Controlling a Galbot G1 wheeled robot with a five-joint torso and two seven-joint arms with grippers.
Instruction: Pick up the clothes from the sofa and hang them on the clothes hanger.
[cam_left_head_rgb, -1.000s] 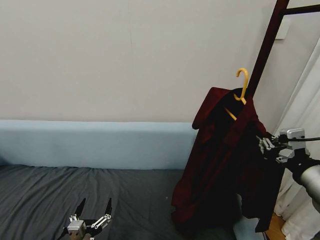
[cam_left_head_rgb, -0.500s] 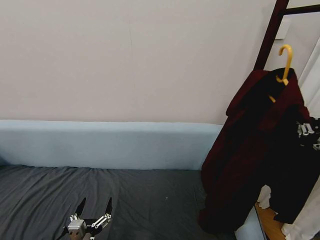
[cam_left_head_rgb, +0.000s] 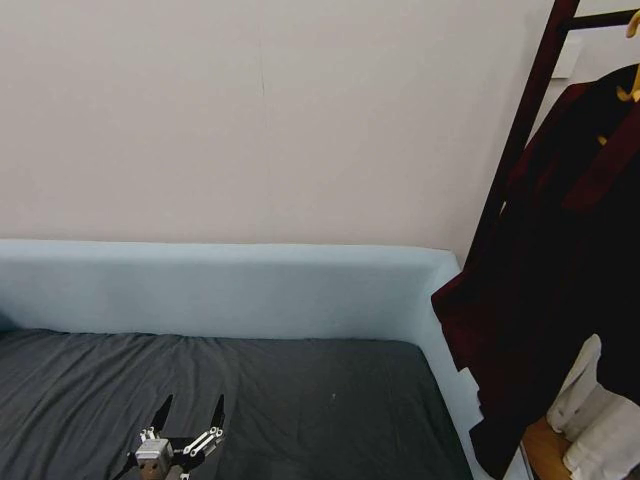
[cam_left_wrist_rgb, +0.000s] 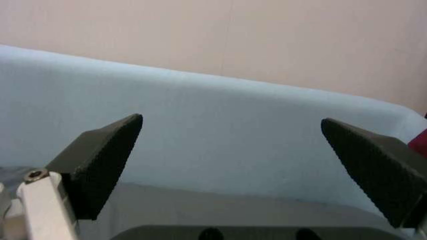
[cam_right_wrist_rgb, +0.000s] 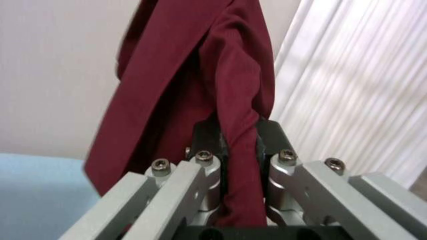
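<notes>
A dark red garment (cam_left_head_rgb: 560, 290) hangs on a yellow hanger (cam_left_head_rgb: 630, 90) at the far right, beside the dark wooden rack pole (cam_left_head_rgb: 528, 120). In the right wrist view my right gripper (cam_right_wrist_rgb: 239, 150) is shut on a fold of the garment (cam_right_wrist_rgb: 200, 65), the cloth pinched between its black fingers (cam_right_wrist_rgb: 207, 142). My left gripper (cam_left_head_rgb: 190, 425) hovers low over the grey sofa seat (cam_left_head_rgb: 300, 400), open and holding nothing. The left wrist view shows its fingertips (cam_left_wrist_rgb: 100, 160) spread wide before the light blue backrest (cam_left_wrist_rgb: 220, 130).
The sofa's pale blue backrest (cam_left_head_rgb: 220, 290) runs along a plain wall. A white curtain (cam_left_head_rgb: 600, 420) hangs right of the rack, with wooden floor (cam_left_head_rgb: 545, 450) below. The curtain (cam_right_wrist_rgb: 353, 85) is close behind the garment.
The garment on its hanger has moved right and upward, from in front of the sofa's end to beyond the rack pole. The left gripper has stayed in place.
</notes>
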